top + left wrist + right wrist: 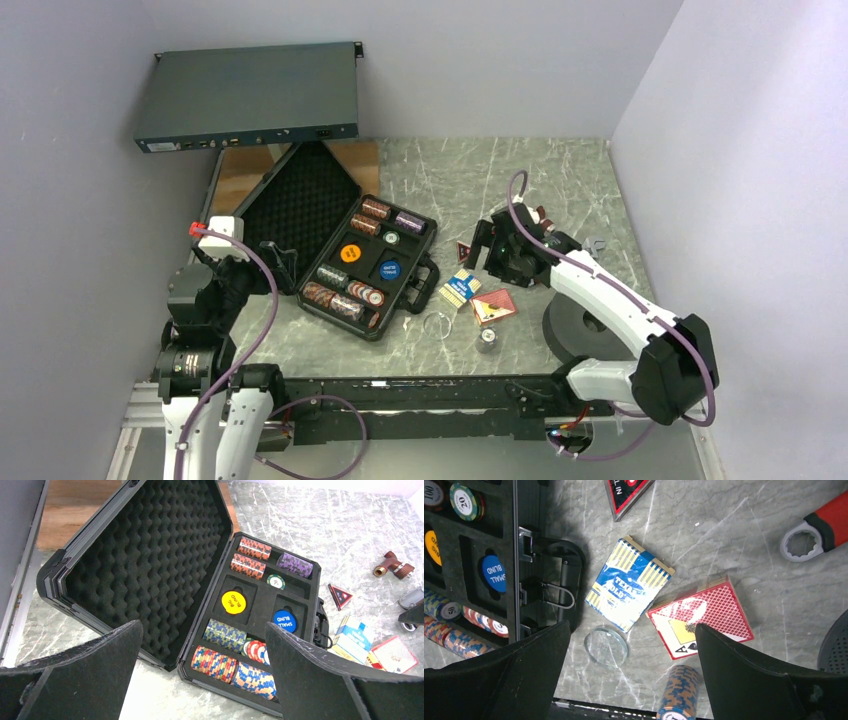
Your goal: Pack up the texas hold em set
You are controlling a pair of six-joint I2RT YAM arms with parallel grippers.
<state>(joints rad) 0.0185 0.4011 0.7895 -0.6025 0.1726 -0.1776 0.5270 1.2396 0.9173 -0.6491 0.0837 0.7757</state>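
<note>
The black case lies open at table centre, its foam-lined lid tipped back to the left. Its tray holds several rolls of striped chips, an orange disc and a blue disc. Right of the case, on the table, lie a blue-and-yellow card box, a red card box and one loose chip roll. My left gripper hangs open at the case's near-left corner. Above the card boxes my right gripper is open and holds nothing.
A dark-grey rack unit sits at the back left. A red-handled wrench, a red triangular marker and a clear glass disc lie near the card boxes. A dark round base stands at the right.
</note>
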